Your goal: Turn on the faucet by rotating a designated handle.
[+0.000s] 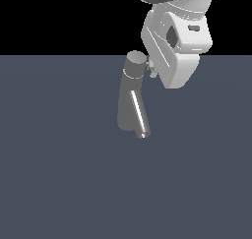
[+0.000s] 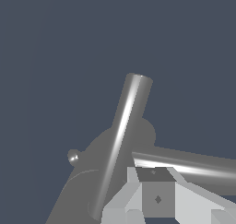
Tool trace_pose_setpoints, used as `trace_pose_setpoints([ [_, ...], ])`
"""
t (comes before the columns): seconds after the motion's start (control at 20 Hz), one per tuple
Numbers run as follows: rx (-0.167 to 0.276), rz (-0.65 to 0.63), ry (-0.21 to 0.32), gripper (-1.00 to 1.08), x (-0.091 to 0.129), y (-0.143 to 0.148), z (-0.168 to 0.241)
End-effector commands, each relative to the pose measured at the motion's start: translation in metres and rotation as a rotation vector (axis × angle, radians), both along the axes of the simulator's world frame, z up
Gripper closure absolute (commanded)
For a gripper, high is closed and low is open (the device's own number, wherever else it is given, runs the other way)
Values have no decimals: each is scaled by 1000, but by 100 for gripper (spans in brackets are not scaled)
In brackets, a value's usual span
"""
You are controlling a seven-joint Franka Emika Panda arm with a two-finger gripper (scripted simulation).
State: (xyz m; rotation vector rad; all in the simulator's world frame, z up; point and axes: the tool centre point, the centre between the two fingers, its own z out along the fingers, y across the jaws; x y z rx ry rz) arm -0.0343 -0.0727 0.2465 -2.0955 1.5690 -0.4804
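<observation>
Right up close in the wrist view, the white pincer (image 2: 154,197) is sitting against the grey handle (image 2: 193,165), a thin rod sticking out sideways from the faucet's round cap. I cannot tell if the pincer is open or closed. Behind everything, the dark blue-grey bench (image 1: 59,174) is spreading wide. On it, the big white robot arm (image 1: 177,41) is leaning down beside the faucet (image 1: 130,103). Its slanted spout (image 1: 139,116) is pointing down with a bright tip.
</observation>
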Motion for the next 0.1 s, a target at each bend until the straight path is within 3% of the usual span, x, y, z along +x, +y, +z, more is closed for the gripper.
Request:
trace_pose_setpoints([
  [0.0, -8, -72, 4, 108, 4, -41, -2],
  [0.05, -8, -72, 4, 108, 4, -41, -2],
])
